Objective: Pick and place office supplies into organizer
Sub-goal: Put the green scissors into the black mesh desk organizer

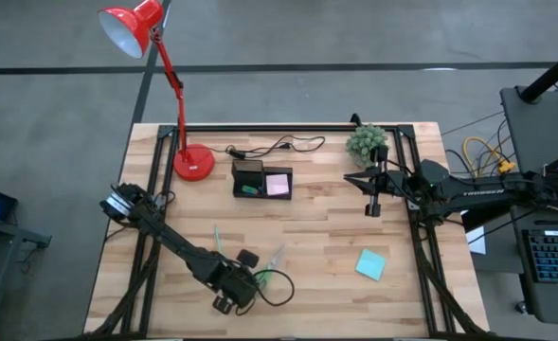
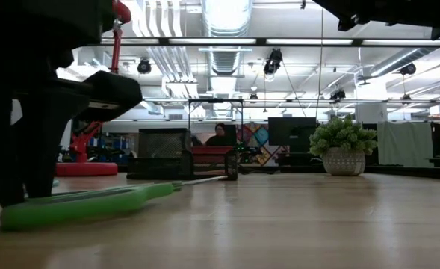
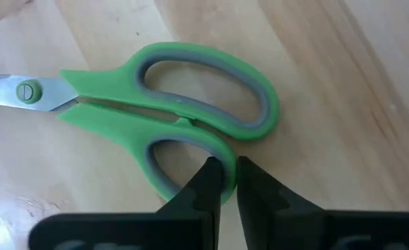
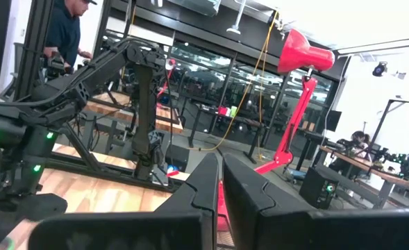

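The left gripper's fingers (image 3: 221, 184) are clenched on the lower handle loop of the green-handled steel scissors (image 3: 169, 114), which lie flat on the pale wooden counter (image 1: 326, 246) near its front edge. The pinch is thin and far from the blades, so a lift could let them swing or slip. The black compartmented organizer (image 1: 261, 178) sits well apart. The right gripper (image 4: 218, 182), fingers clenched on nothing, waits raised.

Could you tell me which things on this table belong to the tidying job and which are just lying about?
Job:
green-handled scissors, left gripper shut on the handle
teal sticky-note pad
green pencil
pink sticky-note pad in the black organizer

Lying about:
red desk lamp
potted plant
black cable
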### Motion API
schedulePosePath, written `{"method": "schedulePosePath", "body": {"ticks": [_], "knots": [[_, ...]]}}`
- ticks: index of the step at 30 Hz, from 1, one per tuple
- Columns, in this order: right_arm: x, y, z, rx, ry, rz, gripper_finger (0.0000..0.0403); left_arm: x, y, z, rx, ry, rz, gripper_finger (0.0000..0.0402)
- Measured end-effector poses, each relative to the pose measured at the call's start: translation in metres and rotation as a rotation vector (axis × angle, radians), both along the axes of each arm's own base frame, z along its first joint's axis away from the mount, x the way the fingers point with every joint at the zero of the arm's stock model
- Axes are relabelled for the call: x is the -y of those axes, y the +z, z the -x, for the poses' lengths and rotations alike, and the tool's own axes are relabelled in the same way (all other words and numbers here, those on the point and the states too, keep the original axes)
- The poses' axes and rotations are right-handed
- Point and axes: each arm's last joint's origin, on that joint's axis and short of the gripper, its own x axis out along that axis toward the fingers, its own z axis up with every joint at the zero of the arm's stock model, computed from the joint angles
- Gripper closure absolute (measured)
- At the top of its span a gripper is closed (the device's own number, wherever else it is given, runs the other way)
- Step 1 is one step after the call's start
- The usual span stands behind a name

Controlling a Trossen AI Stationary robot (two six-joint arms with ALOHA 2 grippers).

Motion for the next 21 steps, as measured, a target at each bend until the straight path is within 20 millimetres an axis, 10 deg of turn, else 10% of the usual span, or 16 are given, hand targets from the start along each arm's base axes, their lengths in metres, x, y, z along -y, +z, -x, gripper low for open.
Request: {"method": "schedulePosePath", "body": {"ticks": [21], "knots": [[0.0,0.0,0.0,0.006,0.001,-0.003,0.039,-0.055,0.12,0.018,0.235,0.331,0.359,0.0398]]}}
